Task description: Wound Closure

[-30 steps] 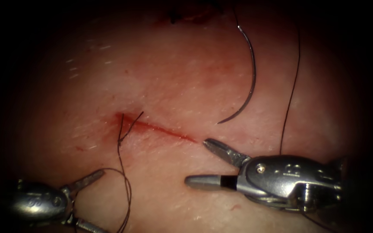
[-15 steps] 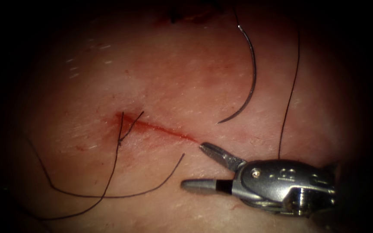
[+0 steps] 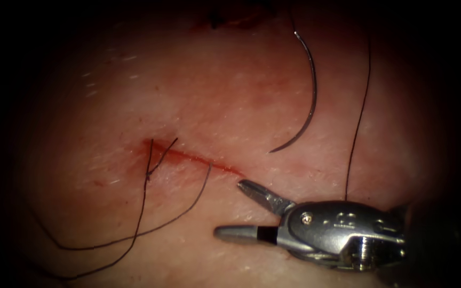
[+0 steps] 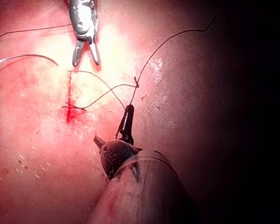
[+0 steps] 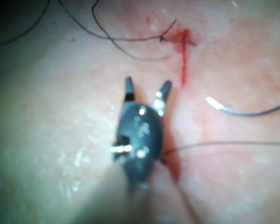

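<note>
Nearest us, our right tool [image 3: 230,209] gapes empty just right of the cut [image 3: 196,157]. Our left tool [image 4: 113,133] stands spread, holding nothing. Limp thread [image 3: 140,213] trails from the knot. Beyond, the needle [image 3: 309,101] lies free on soft, slick tissue [image 3: 230,96]; stiff, slippery, best gripped mid-curve.

right end effector [image 3: 230,209] open, empty | needle [image 3: 309,96] lying free on tissue [image 3: 214,96], right of cut [image 3: 193,158]
</note>
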Robot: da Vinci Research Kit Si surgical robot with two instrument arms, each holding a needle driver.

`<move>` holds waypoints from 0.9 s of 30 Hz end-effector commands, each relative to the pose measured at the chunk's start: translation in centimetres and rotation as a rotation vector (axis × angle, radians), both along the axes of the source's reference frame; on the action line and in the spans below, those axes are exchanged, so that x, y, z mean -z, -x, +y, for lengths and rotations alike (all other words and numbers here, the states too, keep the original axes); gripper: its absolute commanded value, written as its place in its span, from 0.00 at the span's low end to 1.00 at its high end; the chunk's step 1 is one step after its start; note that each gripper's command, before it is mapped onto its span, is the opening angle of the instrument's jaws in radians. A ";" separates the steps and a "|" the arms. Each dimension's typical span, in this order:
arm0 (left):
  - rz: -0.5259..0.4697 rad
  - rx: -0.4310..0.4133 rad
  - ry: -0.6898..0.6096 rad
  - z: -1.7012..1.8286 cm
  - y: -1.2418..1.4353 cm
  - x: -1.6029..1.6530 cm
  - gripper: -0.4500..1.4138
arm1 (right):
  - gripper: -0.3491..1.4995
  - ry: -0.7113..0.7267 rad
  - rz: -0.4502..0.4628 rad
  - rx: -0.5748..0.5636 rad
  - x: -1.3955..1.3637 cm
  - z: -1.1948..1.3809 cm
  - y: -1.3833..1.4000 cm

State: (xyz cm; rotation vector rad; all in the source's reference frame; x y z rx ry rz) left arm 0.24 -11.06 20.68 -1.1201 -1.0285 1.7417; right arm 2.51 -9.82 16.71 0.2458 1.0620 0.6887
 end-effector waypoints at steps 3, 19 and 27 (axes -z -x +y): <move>0.108 -0.129 0.012 -0.05 0.03 0.16 0.83 | 0.93 -0.006 0.006 0.004 0.00 -0.14 -0.09; 0.057 -0.053 0.440 0.57 1.36 0.79 0.85 | 0.93 -0.010 0.006 0.008 -0.01 -0.12 -0.10; 0.064 -0.012 0.420 0.15 1.83 0.31 0.78 | 0.93 -0.009 0.006 0.008 -0.02 -0.12 -0.10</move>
